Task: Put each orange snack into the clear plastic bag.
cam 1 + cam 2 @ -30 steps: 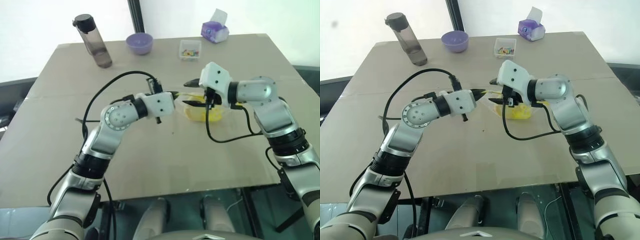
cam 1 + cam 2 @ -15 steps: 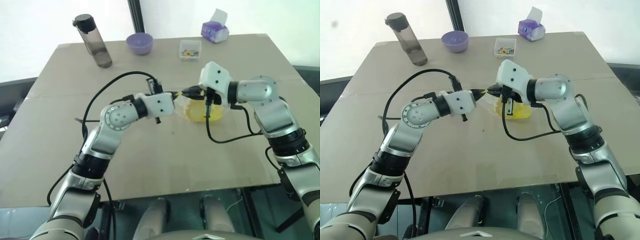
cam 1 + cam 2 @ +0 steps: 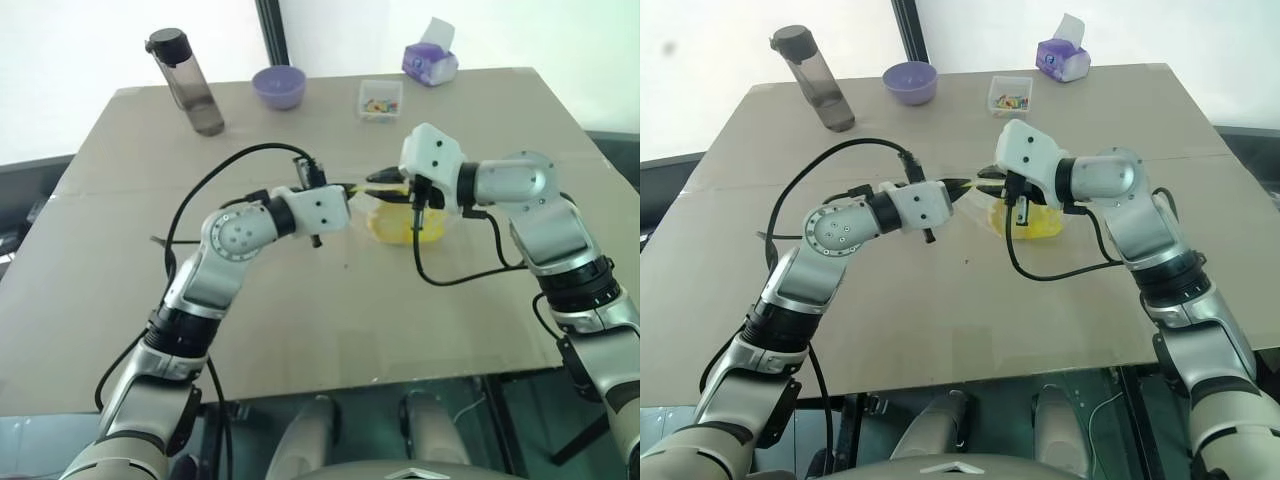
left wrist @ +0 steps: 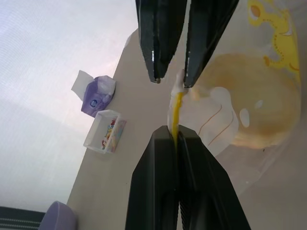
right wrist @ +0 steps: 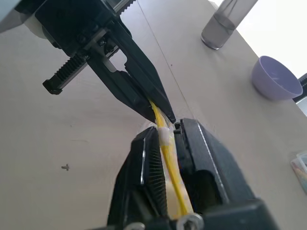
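The orange snack [image 3: 405,228], a round yellow-orange bun, lies inside the clear plastic bag [image 4: 268,28] on the table's middle. The bag's yellow seal strip [image 5: 169,153] is lifted between the two grippers. My left gripper [image 3: 352,187] is shut on one end of that strip, pointing toward the right arm. My right gripper [image 5: 165,129] faces it tip to tip. The strip runs between its fingers, which stand a narrow gap apart, so light shows between them in the left wrist view.
Along the far edge of the brown table [image 3: 300,330] stand a dark drink bottle [image 3: 188,85], a purple bowl [image 3: 278,86], a small clear box of colourful bits [image 3: 380,100] and a purple tissue pack [image 3: 431,60]. Black cables loop from both wrists.
The right gripper's jaws, wide apart a second ago, closed around the seal strip and have since eased to a narrow gap. Neither arm has moved, and the left grip is unchanged.
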`<state>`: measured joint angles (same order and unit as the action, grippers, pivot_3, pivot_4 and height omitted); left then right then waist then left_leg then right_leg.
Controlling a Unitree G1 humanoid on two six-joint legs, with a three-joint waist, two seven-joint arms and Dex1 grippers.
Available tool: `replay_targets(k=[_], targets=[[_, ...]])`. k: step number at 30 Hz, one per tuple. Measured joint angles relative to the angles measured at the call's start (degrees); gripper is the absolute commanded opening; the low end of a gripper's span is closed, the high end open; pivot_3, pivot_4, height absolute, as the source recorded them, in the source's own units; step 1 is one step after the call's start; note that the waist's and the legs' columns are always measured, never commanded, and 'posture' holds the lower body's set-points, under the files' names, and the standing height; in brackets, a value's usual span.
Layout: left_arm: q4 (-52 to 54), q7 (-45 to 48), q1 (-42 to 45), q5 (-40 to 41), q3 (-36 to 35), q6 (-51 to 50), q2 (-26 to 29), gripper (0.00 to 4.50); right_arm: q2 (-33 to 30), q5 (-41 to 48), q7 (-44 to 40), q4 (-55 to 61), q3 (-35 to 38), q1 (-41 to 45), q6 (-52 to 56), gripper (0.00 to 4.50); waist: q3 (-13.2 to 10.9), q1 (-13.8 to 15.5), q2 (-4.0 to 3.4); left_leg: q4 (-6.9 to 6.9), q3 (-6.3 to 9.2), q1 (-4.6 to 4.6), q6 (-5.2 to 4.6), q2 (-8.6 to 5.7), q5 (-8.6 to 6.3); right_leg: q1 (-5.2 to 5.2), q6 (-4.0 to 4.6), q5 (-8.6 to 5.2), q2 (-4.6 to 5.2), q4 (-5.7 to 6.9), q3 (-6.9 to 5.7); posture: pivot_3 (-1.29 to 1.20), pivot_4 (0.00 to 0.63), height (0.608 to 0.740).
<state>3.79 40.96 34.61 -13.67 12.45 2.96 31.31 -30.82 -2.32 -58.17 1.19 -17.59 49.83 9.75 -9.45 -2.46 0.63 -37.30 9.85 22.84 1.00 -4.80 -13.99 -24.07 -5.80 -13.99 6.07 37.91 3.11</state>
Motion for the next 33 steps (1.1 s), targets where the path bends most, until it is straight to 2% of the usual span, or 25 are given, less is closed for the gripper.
replay_targets(k=[27, 29, 33], targets=[[0.0, 0.0, 0.0, -0.29, 0.09, 0.28, -0.37, 0.0, -0.44, -1.02, -1.3, -0.05, -0.09, -0.02, 0.15, 0.54, 0.0, 0.01, 0.0, 0.0, 0.0, 0.0, 0.0, 0.0, 0.0, 0.0, 0.0, 0.0, 0.0, 0.0, 0.0, 0.0, 0.15, 0.74], [0.0, 0.0, 0.0, -0.3, 0.1, 0.28, -0.37, 0.0, -0.43, -1.03, -1.31, -0.05, -0.09, -0.02, 0.13, 0.01, 0.0, 0.01, 0.0, 0.0, 0.0, 0.0, 0.0, 0.0, 0.0, 0.0, 0.0, 0.0, 0.0, 0.0, 0.0, 0.0, 0.15, 0.74], [0.0, -0.01, 0.0, -0.36, 0.1, 0.29, -0.36, 0.0, -0.43, -1.06, -1.33, -0.05, -0.09, -0.02, 0.04, 0.01, 0.0, 0.01, 0.0, 0.0, 0.0, 0.0, 0.0, 0.0, 0.0, 0.0, 0.0, 0.0, 0.0, 0.0, 0.0, 0.0, 0.15, 0.74]])
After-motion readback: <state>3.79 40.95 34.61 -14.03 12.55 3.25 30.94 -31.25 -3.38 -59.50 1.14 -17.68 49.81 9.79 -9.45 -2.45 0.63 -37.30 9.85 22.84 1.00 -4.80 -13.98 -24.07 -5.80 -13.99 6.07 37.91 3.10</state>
